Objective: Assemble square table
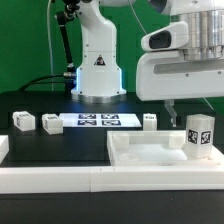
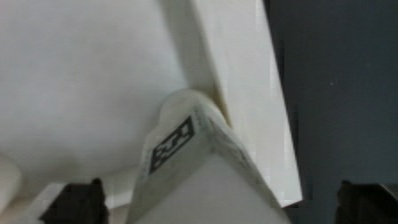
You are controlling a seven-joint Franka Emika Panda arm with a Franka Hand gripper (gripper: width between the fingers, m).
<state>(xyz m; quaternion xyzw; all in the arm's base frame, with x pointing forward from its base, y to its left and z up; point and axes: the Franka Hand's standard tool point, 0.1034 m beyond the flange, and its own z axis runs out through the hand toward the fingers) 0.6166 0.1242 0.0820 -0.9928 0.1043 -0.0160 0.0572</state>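
The gripper hangs open, holding nothing, over 1 upright leg block near the square table slab's edge.

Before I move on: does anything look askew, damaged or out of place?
Nothing stands out. One leg block stands upright on the square slab under the open gripper; three other leg blocks sit apart beside the marker board.

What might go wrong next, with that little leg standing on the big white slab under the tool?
1. The leg stands upright on the tabletop slab. If it is not firmly seated, a small nudge may topple it.
2. The open tool straddles the leg, so pulling away crookedly might clip it and knock it askew.
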